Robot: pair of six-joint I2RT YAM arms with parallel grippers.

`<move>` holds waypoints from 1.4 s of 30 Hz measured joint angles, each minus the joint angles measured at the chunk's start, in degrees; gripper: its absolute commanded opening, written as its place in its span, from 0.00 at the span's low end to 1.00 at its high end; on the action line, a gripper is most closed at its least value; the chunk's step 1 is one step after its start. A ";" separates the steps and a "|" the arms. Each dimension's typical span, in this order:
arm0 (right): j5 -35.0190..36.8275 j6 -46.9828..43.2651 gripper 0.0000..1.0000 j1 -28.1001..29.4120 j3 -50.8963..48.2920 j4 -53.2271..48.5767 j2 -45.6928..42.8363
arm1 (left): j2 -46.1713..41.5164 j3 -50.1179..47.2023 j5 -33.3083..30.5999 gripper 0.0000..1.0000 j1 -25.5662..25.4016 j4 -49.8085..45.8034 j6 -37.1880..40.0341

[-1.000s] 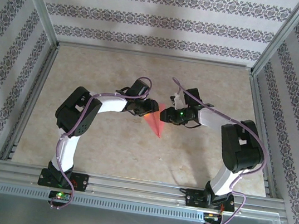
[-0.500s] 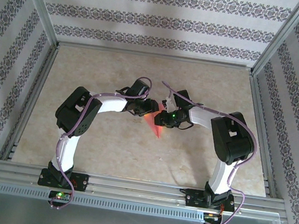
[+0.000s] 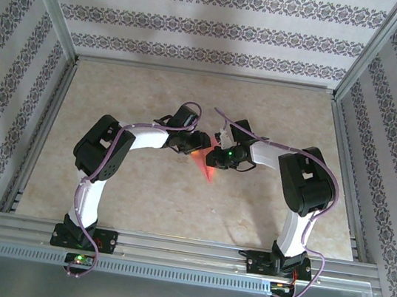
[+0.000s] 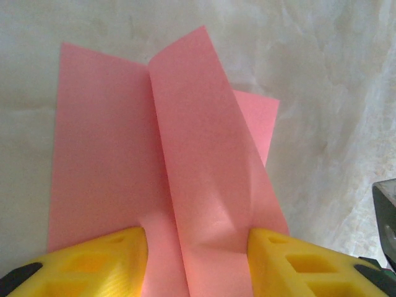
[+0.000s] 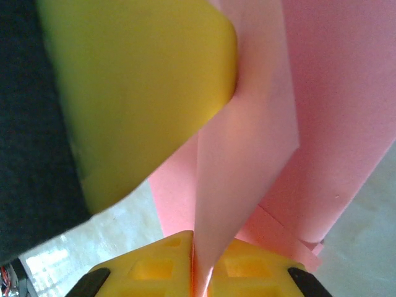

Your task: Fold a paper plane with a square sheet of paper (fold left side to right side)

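On the beige table (image 3: 138,199), both arms bend inward and meet near its middle. The left gripper (image 3: 196,144) and right gripper (image 3: 217,156) sit just beside each other over a folded pink paper (image 3: 204,167). Its pointed tip pokes toward the table's near edge. A green light (image 3: 228,153) glows on the right wrist. The left jaws stand apart, the right jaws nearly closed.

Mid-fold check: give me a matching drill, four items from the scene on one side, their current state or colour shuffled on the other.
1. left gripper
2. right gripper
3. pink paper
4. table

A. beige, marbled
B. jaws apart, either side of a raised flap
C. partly folded, flaps lifted
D. nearly closed around a flap

Pairs: 1-B, 2-D, 3-C, 4-A
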 measured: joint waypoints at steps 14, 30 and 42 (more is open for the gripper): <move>-2.51 0.04 0.30 -1.90 -2.49 1.40 -1.66 | 0.00 0.00 -0.22 0.48 0.00 -0.11 0.00; -4.70 1.64 0.33 -7.02 -4.13 1.70 -7.74 | 0.00 0.00 -0.24 0.48 0.00 -0.13 0.00; -5.84 4.55 0.30 -6.47 -3.50 4.90 -3.61 | -0.02 0.00 -0.24 0.48 0.00 -0.13 0.00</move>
